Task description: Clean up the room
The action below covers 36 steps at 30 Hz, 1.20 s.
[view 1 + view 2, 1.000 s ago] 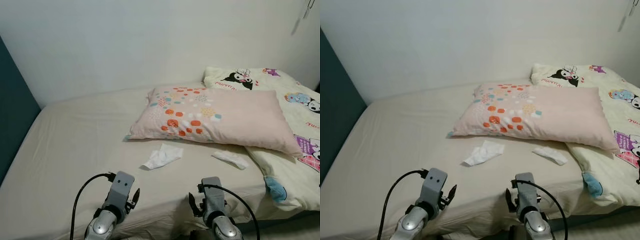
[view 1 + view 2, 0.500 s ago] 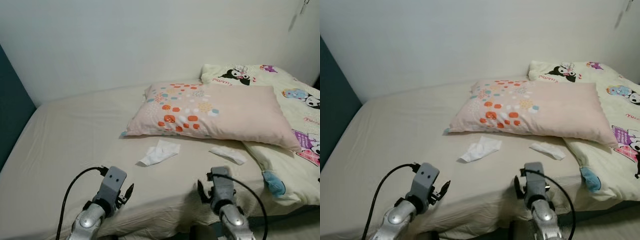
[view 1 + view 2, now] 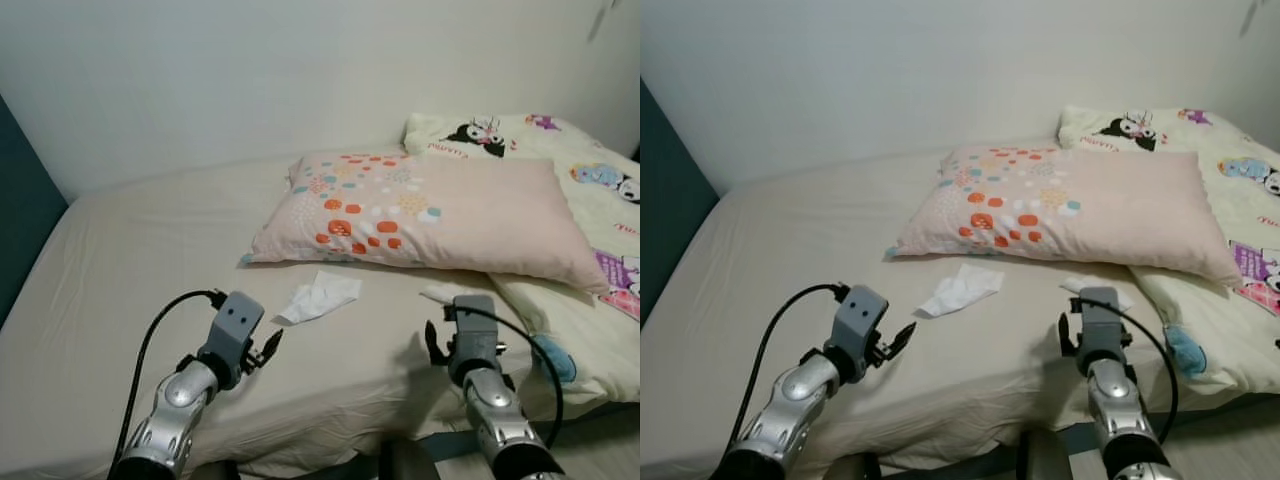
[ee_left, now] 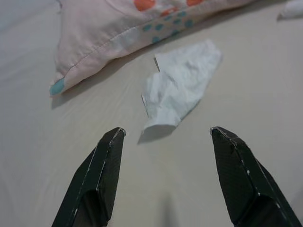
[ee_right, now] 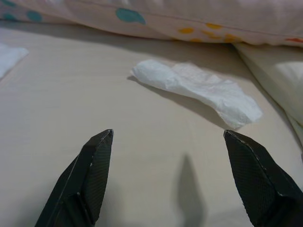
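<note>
Bed (image 3: 130, 280): beige sheet, pillow (image 3: 420, 215) near the wall.
Crumpled tissue (image 3: 320, 297): lay on sheet just before the pillow.
Second tissue (image 5: 199, 90): lay beside pillow's near corner.
Left pincer (image 4: 165, 137): spread wide, empty, aimed at crumpled tissue, apart from it.
Right pincer (image 5: 170, 137): spread wide, empty, short of second tissue.

The bed sheet (image 3: 150, 260) is looking plain cream. The pillow (image 3: 430, 215) is showing soft pink with orange, teal, yellow and white dots. Two tissues are lying white: the crumpled tissue (image 3: 320, 296) and the long tissue (image 5: 196, 90). The blanket (image 3: 590, 190) is showing pale yellow with black, white, blue and purple cartoon animals. The wall (image 3: 250, 80) is looking white, beside a dark teal panel (image 3: 20, 230).
</note>
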Tool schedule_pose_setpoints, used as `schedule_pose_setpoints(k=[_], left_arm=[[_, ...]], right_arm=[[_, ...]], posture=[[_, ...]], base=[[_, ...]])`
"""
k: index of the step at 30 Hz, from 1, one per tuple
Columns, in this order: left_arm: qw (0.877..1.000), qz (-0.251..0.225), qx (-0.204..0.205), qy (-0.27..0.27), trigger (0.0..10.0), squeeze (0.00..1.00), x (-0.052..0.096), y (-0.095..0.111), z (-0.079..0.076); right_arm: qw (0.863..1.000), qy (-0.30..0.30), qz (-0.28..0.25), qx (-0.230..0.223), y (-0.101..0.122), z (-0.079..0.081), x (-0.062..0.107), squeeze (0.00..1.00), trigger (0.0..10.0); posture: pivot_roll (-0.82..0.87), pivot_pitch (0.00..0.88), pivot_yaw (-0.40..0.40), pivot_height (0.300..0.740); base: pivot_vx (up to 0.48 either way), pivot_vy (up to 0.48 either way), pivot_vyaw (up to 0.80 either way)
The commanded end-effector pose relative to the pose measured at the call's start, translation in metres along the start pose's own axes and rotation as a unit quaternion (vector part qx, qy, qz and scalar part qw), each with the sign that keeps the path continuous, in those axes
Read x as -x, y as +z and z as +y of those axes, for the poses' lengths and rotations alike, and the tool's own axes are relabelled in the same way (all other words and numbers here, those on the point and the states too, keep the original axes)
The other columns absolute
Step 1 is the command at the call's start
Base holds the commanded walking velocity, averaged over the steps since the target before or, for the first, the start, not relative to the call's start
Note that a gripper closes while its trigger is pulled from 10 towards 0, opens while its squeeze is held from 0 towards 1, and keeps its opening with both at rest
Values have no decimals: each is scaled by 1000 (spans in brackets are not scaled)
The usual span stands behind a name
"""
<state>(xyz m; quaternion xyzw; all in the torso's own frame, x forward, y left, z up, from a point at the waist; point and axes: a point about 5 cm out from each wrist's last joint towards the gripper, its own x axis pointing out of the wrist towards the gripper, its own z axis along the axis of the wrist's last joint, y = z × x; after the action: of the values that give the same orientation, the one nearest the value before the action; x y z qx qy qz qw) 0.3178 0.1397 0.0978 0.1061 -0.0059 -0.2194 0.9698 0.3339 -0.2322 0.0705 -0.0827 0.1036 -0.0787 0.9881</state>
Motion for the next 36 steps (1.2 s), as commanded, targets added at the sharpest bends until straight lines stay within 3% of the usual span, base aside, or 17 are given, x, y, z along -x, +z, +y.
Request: schedule_pose_setpoints(k=[1, 5, 8, 11, 12, 13, 24, 29, 36], left_arm=[[1000, -6, 20, 5, 10000, 0, -1, 5, 1], [999, -16, 29, -10, 10000, 0, -2, 11, -2], [998, -24, 56, -28, 10000, 0, -1, 17, -9], [997, -25, 63, -32, 10000, 0, 1, 18, -11], [997, -26, 69, -32, 10000, 0, 2, 19, -12], [996, -26, 74, -34, 10000, 0, 4, 20, -13], [990, -37, 131, -46, 10000, 0, 15, 34, -22], [985, -57, 135, -87, 10000, 0, 22, 46, -35], [980, -66, 134, -134, 10000, 0, 34, 59, -61]], right_arm=[[1000, -4, 19, -2, -1, -6, -3, 1000, 10000], [1000, -9, 28, -4, 3, -14, -6, 1000, 10000], [996, -52, 57, -34, 5, -31, -10, 1000, 10000], [995, -65, 64, -36, 7, -37, -11, 1000, 10000], [994, -71, 66, -39, 8, -41, -12, 459, 10000], [994, -78, 67, -43, 10, -45, -12, 0, 10000], [987, -114, 47, -105, 36, -69, -20, 0, 10000], [990, -106, 25, -87, 51, -71, -24, 0, 10000], [996, -66, 0, -63, 68, -62, -29, 0, 10000]], posture=[[15, 214, -1, 572], [28, 262, -11, 572], [38, 285, -13, 572], [44, 298, -14, 572], [51, 309, -14, 572], [55, 315, -15, 572], [101, 346, -9, 572], [119, 348, -7, 572], [148, 345, -4, 572]], base=[[0, 0, 0], [0, 0, 0], [0, 0, 0], [0, 0, 0], [0, 0, 0], [0, 0, 0], [0, 0, 0], [0, 0, 0], [0, 0, 0]])
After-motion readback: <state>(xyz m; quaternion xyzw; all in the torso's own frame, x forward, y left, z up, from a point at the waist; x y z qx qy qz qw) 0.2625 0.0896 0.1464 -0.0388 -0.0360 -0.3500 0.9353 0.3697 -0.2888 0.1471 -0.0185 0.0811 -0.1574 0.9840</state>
